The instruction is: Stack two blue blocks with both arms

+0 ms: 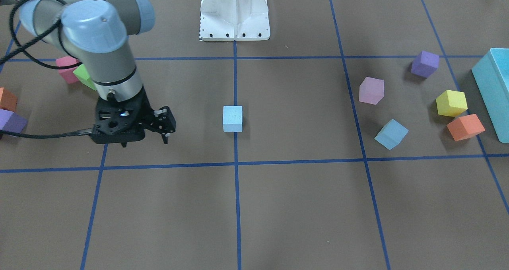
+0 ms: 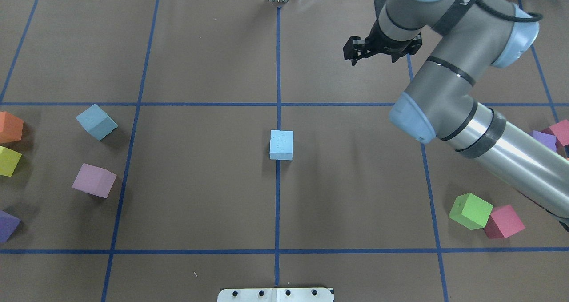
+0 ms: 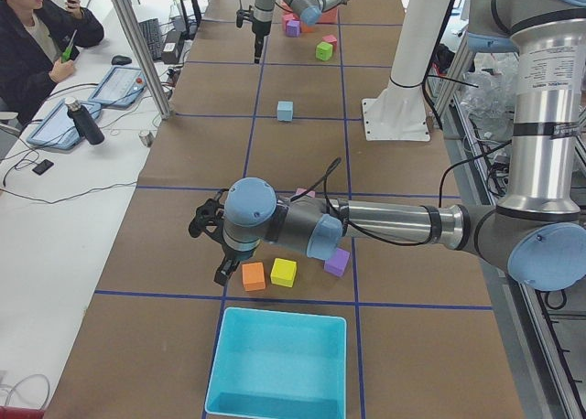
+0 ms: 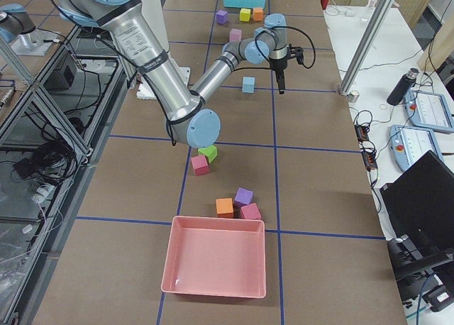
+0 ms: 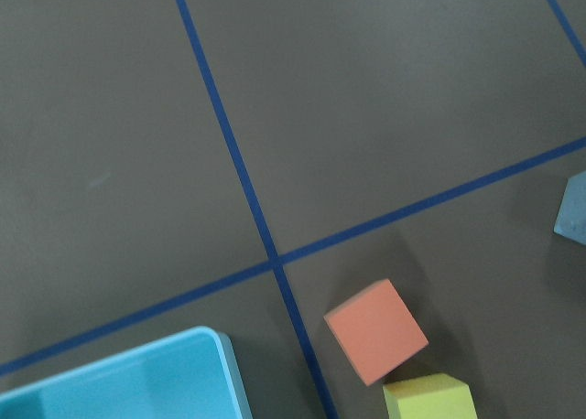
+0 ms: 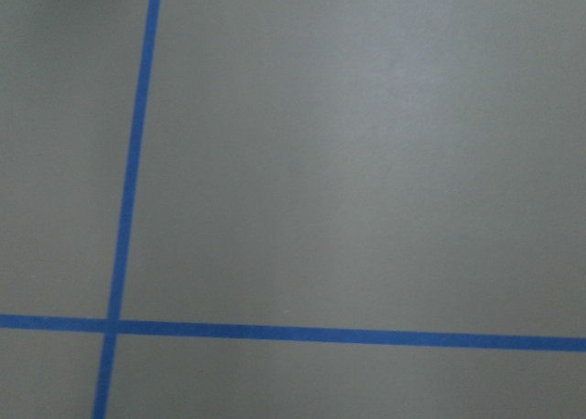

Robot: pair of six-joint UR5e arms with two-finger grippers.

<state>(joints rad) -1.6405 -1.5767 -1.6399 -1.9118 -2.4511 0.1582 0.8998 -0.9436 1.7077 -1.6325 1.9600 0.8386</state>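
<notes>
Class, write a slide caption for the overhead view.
Right tool hovers beyond the centre blue block; the second blue block sits far left.

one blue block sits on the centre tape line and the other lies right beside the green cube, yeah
No. The other blue block lies near the lilac cube, far from the green cube; the first blue block is on the centre tape line. The overhead exterior view shows it.
</notes>
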